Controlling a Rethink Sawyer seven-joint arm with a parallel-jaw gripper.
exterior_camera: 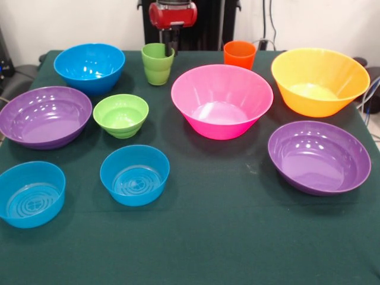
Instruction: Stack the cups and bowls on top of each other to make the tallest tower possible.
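All cups and bowls stand apart and upright on the dark green table [237, 237]; no tower stands. The lime green cup [157, 63] and the orange cup [239, 54] are at the far side. The large pink bowl [221, 100] is in the middle and the large yellow-orange bowl [319, 81] at the far right. Purple bowls sit at the left [44, 116] and right [319, 157]. Blue bowls sit at the far left [89, 67], near left [30, 193] and near centre [135, 174]. The small lime green bowl [121, 115] is left of centre. My gripper [172, 37] is lowered at the back rim of the green cup.
The robot's black pedestal [202, 27] stands behind the table's far edge. Cables [371, 95] hang at the right edge of the table. The table's near part holds no objects.
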